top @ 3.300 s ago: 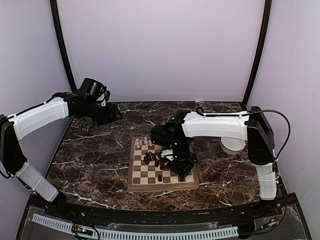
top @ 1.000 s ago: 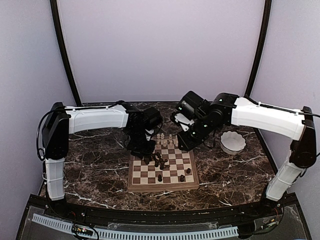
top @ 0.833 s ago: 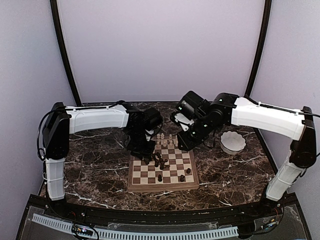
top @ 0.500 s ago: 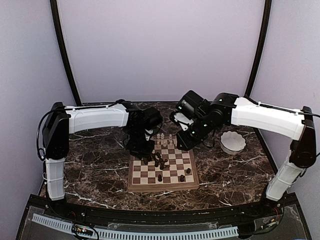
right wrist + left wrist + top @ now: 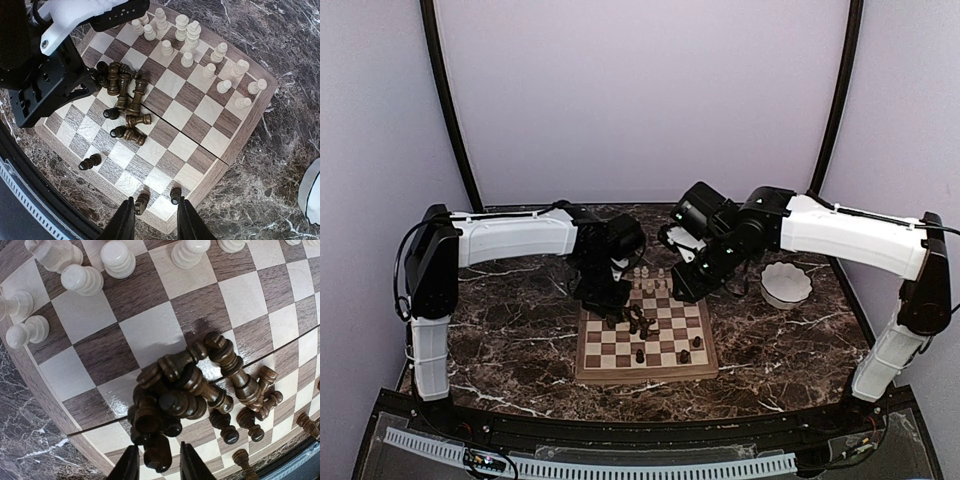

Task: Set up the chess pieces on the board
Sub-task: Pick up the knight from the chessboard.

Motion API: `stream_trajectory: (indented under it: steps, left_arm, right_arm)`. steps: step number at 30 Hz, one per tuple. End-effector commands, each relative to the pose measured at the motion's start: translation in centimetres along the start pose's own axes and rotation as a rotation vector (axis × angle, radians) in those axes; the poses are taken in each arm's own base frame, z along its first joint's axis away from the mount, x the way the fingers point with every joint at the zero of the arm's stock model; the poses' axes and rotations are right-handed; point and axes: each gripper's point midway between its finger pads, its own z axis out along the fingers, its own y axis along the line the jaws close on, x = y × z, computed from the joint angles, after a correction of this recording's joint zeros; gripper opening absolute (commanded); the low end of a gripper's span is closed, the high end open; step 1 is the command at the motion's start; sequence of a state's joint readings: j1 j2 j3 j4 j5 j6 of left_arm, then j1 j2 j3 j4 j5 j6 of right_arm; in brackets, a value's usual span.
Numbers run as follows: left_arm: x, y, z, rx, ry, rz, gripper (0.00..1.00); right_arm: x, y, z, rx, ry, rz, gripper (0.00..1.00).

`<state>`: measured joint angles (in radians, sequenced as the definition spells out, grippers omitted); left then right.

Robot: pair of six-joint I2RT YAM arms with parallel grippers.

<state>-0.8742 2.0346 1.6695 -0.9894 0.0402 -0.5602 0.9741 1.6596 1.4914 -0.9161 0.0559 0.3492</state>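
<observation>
The board (image 5: 645, 375) is centred on the table (image 5: 510, 320); the bowl (image 5: 787, 285) is placed to its right, chess pieces (image 5: 633, 320) upon it.

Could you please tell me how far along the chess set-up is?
Roughly half. The pale cream turned pieces stand in two rows along one edge of the checkered wooden board. The left pincer straddles one of the heap of dark brown pieces, grip unclear; the right pincer hangs open, empty. Every heaped piece needs placing.

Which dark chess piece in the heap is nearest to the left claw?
The dark piece at the left end of the heap, lying between the fingers of the left claw; most of the others lie farther to the right.
</observation>
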Motion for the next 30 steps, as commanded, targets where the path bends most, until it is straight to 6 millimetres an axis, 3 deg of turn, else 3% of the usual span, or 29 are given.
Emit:
stream_trajectory:
  steps: [1, 11, 15, 21, 25, 30]
  left_arm:
    - [-0.1, 0.2, -0.3, 0.025, -0.013, -0.004, 0.3]
    - [0.4, 0.4, -1.0, 0.027, 0.01, -0.016, 0.16]
    - [1.4, -0.2, -2.5, 0.087, 0.027, 0.003, 0.09]
    - [3.9, 0.6, -3.5, 0.096, 0.058, 0.032, 0.0]
    - [4.9, 0.8, -3.7, 0.111, 0.044, 0.084, 0.0]
    - [6.0, -0.8, -5.0, 0.193, -0.029, 0.182, 0.0]
  right_arm:
    - [-0.9, 0.2, -0.1, -0.013, -0.022, 0.006, 0.31]
    - [-0.8, 0.2, 0.0, -0.014, -0.018, 0.006, 0.31]
    - [-0.9, 0.3, 0.1, -0.015, -0.017, 0.001, 0.31]
    - [-1.0, 0.4, 0.3, -0.016, -0.017, -0.006, 0.31]
    - [-1.2, 0.4, 0.4, -0.016, -0.016, -0.011, 0.31]
    - [-1.3, 0.4, 0.4, -0.014, -0.018, -0.014, 0.31]
